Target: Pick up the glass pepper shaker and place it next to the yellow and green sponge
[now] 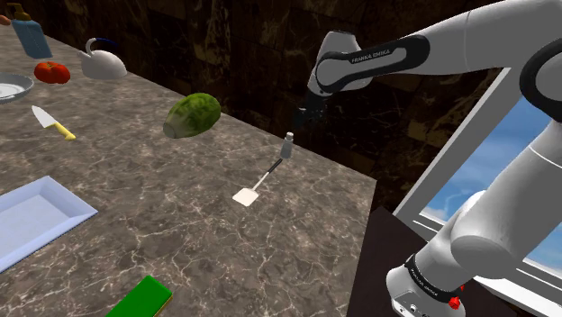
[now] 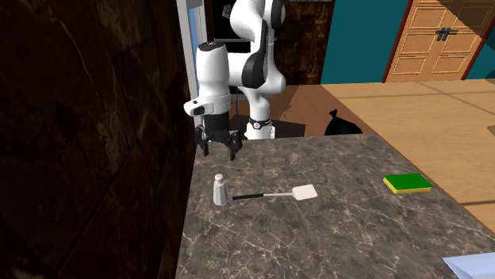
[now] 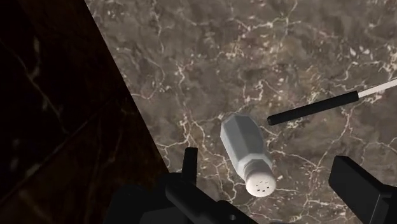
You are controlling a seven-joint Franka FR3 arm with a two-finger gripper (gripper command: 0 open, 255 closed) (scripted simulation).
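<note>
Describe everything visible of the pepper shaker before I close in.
The pepper shaker is a small grey faceted body with a white holed cap. It stands upright on the brown marbled counter, near its wall-side edge. A spatula's black handle ends right beside it; contact unclear. The open gripper hangs above, not touching.

My arm is a run of rounded white shells broken by dark joints. A black band on one link carries the lettering FRANKA EMIKA in small white capitals, and a second dark ring with small white marks circles my base, close to a little red dot. My pincer is black all over, its two fingers blocky and square-ended, hung from a white hand shell
</note>
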